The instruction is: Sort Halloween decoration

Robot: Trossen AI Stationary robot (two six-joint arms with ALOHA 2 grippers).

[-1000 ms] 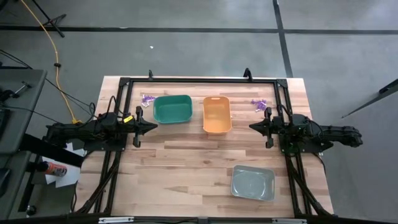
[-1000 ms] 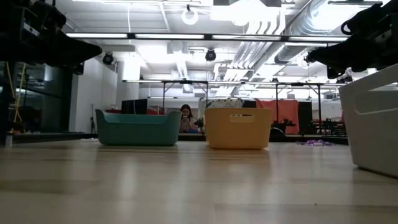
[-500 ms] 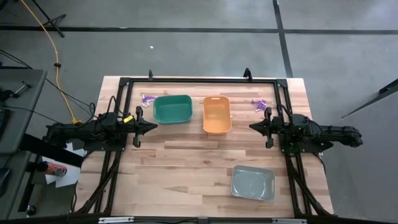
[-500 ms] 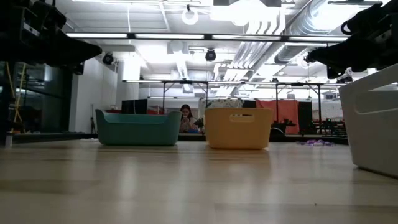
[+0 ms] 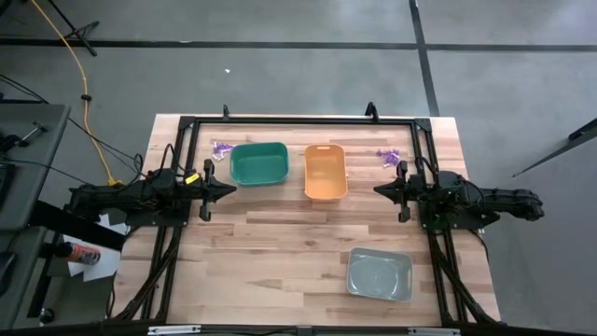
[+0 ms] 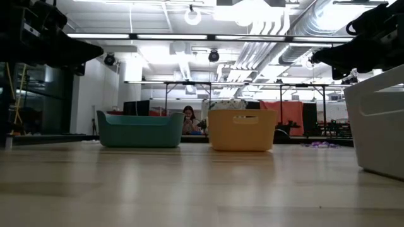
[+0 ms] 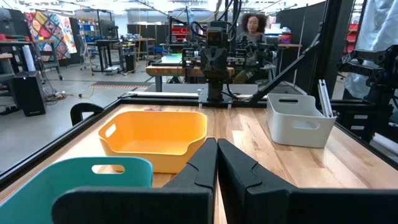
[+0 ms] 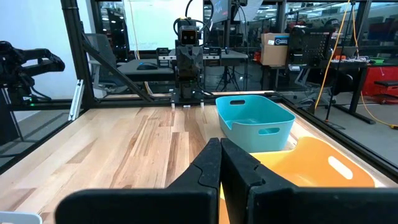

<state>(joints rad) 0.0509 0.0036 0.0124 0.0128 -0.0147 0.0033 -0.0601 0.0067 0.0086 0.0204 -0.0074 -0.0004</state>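
Observation:
Small purple trinkets lie in two loose clusters on the table's far part: one (image 5: pixel 220 148) left of the green bin (image 5: pixel 258 163), one (image 5: pixel 389 156) right of the orange bin (image 5: pixel 326 172), also low in the low view as purple trinkets (image 6: pixel 323 144). Small whitish pieces show among them. My left gripper (image 5: pixel 232 190) hovers shut at the table's left side, just near of the green bin. My right gripper (image 5: pixel 377 190) hovers shut at the right side, near of the right cluster. Each wrist view shows its fingers closed together: left gripper (image 7: pixel 217 155), right gripper (image 8: pixel 221 155).
A grey bin (image 5: pixel 379 274) stands on the table's near right part; it fills the right edge of the low view as the grey bin (image 6: pixel 379 126). A black frame (image 5: pixel 298 119) runs along the far edge and both sides. Bare wood lies between the arms.

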